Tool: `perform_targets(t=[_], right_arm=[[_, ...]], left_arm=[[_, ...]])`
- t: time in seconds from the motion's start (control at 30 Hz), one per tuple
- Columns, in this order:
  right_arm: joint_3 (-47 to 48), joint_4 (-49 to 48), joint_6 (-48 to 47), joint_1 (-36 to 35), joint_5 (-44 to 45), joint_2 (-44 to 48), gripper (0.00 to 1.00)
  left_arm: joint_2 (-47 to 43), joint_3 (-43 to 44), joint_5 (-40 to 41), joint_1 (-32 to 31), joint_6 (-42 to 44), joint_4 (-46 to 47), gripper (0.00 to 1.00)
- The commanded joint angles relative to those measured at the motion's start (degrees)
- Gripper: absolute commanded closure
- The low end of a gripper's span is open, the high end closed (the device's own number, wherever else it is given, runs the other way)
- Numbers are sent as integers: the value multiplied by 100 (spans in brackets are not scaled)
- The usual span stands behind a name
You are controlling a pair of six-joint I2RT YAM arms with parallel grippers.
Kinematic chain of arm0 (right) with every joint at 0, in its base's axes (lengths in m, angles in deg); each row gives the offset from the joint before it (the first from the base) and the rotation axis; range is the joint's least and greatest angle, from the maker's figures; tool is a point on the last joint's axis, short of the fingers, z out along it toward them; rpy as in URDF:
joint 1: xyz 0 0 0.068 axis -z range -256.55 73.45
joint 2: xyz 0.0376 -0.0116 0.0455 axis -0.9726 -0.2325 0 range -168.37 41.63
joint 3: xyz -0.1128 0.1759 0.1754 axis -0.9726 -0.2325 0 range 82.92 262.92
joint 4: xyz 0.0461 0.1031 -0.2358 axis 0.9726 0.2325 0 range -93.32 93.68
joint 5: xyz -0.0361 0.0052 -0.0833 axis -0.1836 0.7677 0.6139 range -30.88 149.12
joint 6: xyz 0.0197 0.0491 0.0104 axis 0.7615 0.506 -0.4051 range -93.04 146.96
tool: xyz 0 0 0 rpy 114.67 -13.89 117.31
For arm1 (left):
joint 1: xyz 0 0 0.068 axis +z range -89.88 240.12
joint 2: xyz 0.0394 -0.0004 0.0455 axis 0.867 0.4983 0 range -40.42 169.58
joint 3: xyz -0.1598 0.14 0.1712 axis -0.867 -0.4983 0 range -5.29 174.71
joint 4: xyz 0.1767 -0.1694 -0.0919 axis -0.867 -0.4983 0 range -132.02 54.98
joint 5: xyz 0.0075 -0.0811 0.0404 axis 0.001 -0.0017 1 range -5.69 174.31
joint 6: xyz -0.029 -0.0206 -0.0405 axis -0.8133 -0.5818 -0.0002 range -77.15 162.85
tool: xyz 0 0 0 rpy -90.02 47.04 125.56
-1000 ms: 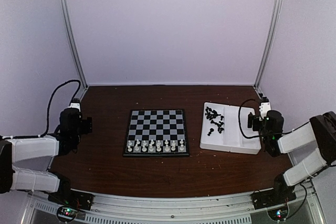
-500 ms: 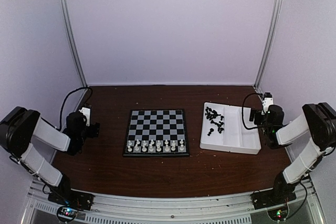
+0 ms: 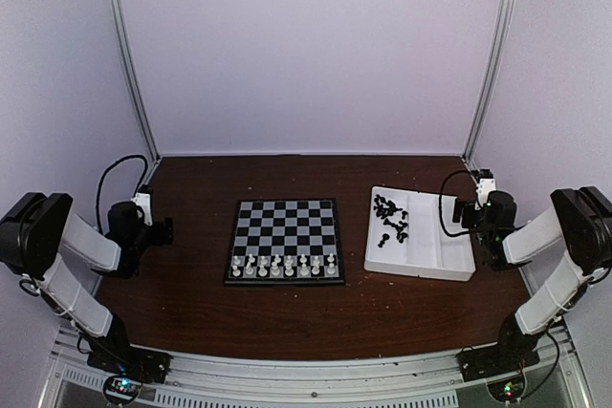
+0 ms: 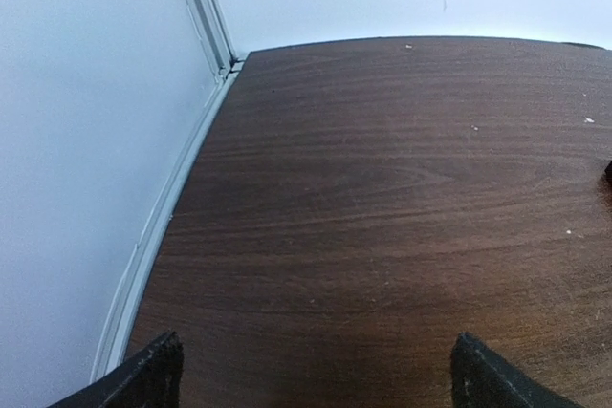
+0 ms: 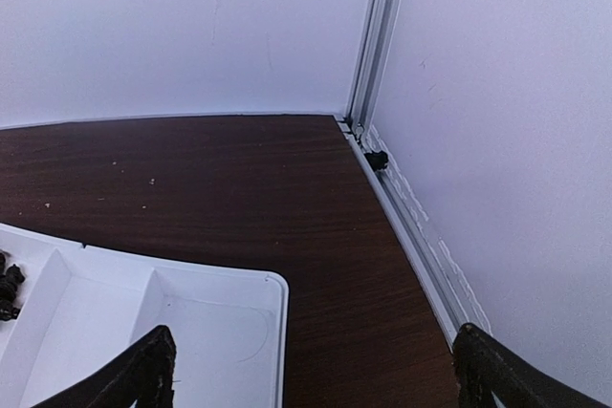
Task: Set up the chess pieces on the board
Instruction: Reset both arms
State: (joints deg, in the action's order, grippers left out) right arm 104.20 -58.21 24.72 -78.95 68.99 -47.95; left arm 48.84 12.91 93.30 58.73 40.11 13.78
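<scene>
Awaiting placement: black chess pieces (image 3: pixel 388 205) heaped in the tray (image 3: pixel 449 255).
We see left claw (image 4: pixel 318 370) and right claw (image 5: pixel 318 362) spread wide, empty; next, a fine pinch.

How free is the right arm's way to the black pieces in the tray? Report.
Probably free: the open right tool hangs by the white tray's right edge, the black pieces lie in its left part, nothing between.

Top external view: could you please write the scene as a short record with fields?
board: centre of table, black and pale squares
white pieces: lined along board's near edge
tray: white, divided, right of board
black pieces: heaped in tray's left compartment
left jaws: open, empty, over bare table
right jaws: open, empty, by tray's right end
</scene>
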Motion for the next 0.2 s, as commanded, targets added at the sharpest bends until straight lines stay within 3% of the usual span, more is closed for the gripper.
perform_targets(t=[0.0,0.17], right_arm=[[111,58,-9,-15,-91,21,0],[102,40,-13,-13,-100,27,0]], left_arm=[[45,177,-341,8,-6,211,2],[53,184,-381,11,15,206,2]])
